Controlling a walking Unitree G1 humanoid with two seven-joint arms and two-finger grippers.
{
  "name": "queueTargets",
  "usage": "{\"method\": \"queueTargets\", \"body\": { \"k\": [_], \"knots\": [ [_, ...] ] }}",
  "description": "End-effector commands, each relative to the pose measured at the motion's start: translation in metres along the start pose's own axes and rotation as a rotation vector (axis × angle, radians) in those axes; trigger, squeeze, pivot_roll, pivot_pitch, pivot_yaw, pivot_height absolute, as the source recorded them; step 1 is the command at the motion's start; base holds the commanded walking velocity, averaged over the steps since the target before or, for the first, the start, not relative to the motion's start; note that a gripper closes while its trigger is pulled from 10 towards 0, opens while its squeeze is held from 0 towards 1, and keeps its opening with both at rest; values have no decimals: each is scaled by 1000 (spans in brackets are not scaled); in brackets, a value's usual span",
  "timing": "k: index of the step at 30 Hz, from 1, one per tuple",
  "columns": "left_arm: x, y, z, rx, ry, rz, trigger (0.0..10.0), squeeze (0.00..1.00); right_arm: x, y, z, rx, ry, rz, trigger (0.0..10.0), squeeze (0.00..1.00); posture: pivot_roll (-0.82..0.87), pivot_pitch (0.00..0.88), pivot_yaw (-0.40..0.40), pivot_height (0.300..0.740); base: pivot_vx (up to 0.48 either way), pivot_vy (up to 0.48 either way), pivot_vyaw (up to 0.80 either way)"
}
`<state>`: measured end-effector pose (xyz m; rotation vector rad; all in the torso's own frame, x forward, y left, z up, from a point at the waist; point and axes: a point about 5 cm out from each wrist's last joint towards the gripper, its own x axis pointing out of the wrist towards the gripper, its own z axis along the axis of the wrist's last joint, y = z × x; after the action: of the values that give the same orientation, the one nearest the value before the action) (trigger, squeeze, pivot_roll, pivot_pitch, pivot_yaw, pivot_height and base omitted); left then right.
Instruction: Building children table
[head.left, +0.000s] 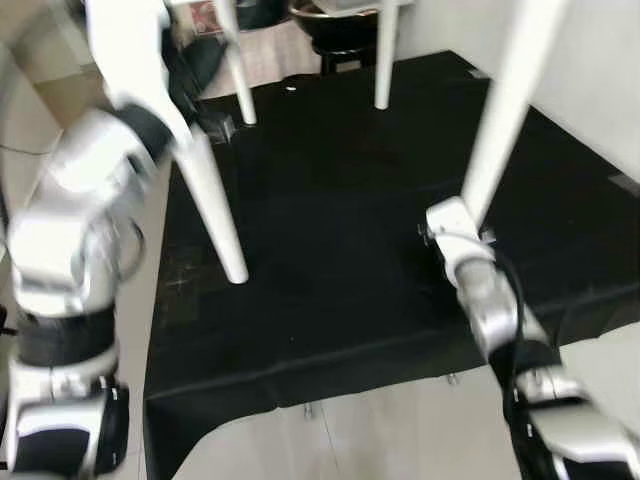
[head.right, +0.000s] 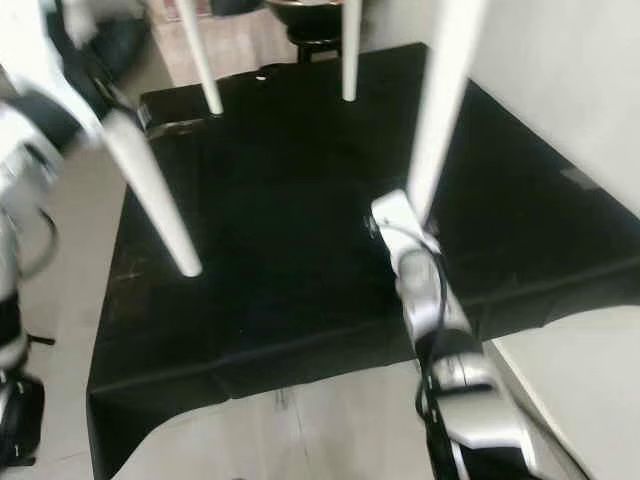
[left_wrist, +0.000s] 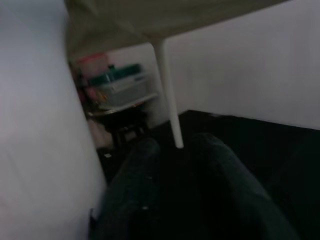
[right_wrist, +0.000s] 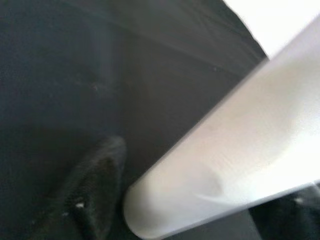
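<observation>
A: Where on the black mat (head.left: 340, 200)?

B: Right over it – small white table (left_wrist: 165, 15), all 4 feet inside the mat's edges. 2 far legs (head.left: 383, 60) close to the mat's back edge, near-left leg (head.left: 215, 205) slanting down toward the mat's left side, near-right leg (head.left: 505, 110) coming down around the mat's middle.

A: And the claws?

B: Right gripper (head.left: 445, 225) low over the mat, at the foot of the near-right leg. Not grasping it: in the right wrist view, white leg runs in front of the right black finger, mat dark behind.

A: Left one?

B: Left gripper (left_wrist: 176, 150) up by the near-left leg, above the mat's left edge – cannot tell whether clenched or released. Blurred white surface just beside it in the left wrist view, a far leg straight ahead on the mat.

A: Anything off the mat?

B: Dark round stool (head.left: 335, 25) past the mat's back edge, between the 2 far legs. Pale floor tiles (head.left: 400, 430) in front of the mat's near edge, wrinkled there.
</observation>
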<state>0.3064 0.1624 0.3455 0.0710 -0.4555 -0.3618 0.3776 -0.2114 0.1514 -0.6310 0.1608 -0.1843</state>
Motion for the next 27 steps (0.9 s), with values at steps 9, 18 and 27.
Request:
{"method": "queueTargets", "body": {
  "k": [9,18,27],
  "knots": [
    [-34,-14,-24,-113,30,33,10000,1000,-28,-10,26,46,-263,-36,10000,1000,-55,110,77,740,0,0,0],
    [-88,-43,-86,-114,258,182,10000,980,-66,3,24,78,-374,34,10000,1000,-69,97,71,740,0,0,0],
    [-132,-50,-129,-50,468,312,10000,0,-91,39,40,111,-483,267,10000,0,-57,75,49,740,0,0,0]
  ]
}}
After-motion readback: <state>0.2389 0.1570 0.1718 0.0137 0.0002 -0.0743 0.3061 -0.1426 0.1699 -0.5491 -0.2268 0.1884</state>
